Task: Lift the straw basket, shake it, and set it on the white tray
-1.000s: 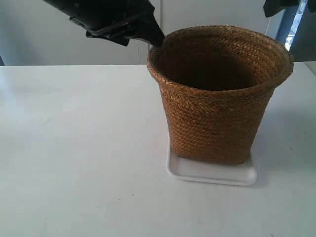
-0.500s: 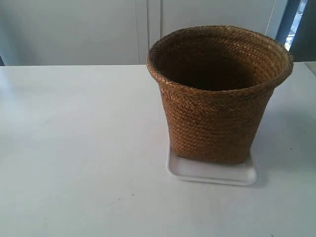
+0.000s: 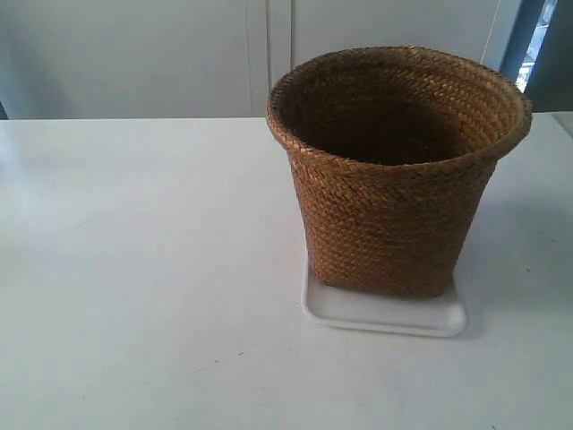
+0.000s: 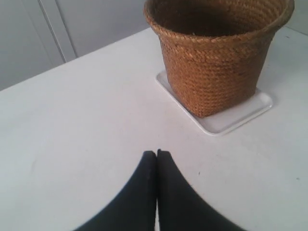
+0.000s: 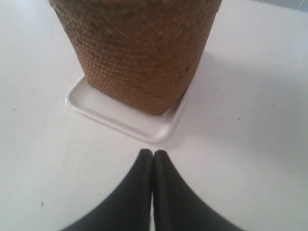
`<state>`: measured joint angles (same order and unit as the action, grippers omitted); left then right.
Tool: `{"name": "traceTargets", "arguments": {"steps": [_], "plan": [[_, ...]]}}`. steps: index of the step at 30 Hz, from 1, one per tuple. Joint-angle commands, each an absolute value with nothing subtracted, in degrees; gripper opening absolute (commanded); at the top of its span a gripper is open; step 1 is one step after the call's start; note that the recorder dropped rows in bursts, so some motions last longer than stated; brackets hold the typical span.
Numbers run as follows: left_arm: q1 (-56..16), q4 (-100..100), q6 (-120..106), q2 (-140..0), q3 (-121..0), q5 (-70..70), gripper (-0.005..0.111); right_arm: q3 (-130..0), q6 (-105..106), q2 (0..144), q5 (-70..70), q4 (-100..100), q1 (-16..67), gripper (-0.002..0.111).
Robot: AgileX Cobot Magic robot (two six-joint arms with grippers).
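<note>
The brown braided straw basket [image 3: 394, 179] stands upright on the white tray [image 3: 385, 315], its base inside the tray's rim. Both wrist views show the basket [image 4: 216, 53] [image 5: 137, 53] on the tray [image 4: 231, 120] [image 5: 120, 120] from a distance. My left gripper [image 4: 157, 153] is shut with nothing in it, well back from the tray over the white table. Black fingers pressed together, my right gripper [image 5: 153, 152] is also shut and empty, a short way from one tray corner. Neither arm shows in the exterior view.
The white table [image 3: 134, 269] stretches wide to the exterior view's left of the basket. Pale cabinet doors [image 3: 179, 54] stand behind the table's far edge.
A second ago a black arm reached the basket's rim at the exterior view's upper left and another showed at the upper right. Both have left that view; the basket has not moved.
</note>
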<state>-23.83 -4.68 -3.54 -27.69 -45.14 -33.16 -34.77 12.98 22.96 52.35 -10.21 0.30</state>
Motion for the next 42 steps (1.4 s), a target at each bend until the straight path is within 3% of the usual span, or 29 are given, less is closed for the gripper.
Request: {"name": "traceTargets", "arguments": {"steps": [1, 20, 25, 30, 33, 42], "plan": [[-24.1, -4.7, -3.2, -27.1, -44.8, -35.7, 0.0, -34.4, 13.3, 22.5, 54.9, -10.1, 0.0, 0.0], [-23.7, -2.0, -4.8, -26.4, -43.0, -35.4, 0.0, -34.4, 13.3, 22.5, 54.9, -10.1, 0.0, 0.0], [-17.8, -1.1, -7.4, -22.5, -30.9, -24.9, 0.0, -34.4, 13.3, 22.5, 54.9, -10.3, 0.0, 0.0], [-8.8, -1.9, -7.1, -12.8, -6.8, 6.6, 0.0, -34.4, 13.3, 22.5, 54.9, -10.6, 0.0, 0.0], [-6.4, -1.9, -4.5, -8.4, -0.3, 8.6, 0.0, -34.4, 13.3, 22.5, 54.9, -10.6, 0.0, 0.0], [-5.3, -1.9, -0.9, -2.7, 0.0, 4.7, 0.0, -34.4, 13.3, 22.5, 54.7, -10.6, 0.0, 0.0]]}}
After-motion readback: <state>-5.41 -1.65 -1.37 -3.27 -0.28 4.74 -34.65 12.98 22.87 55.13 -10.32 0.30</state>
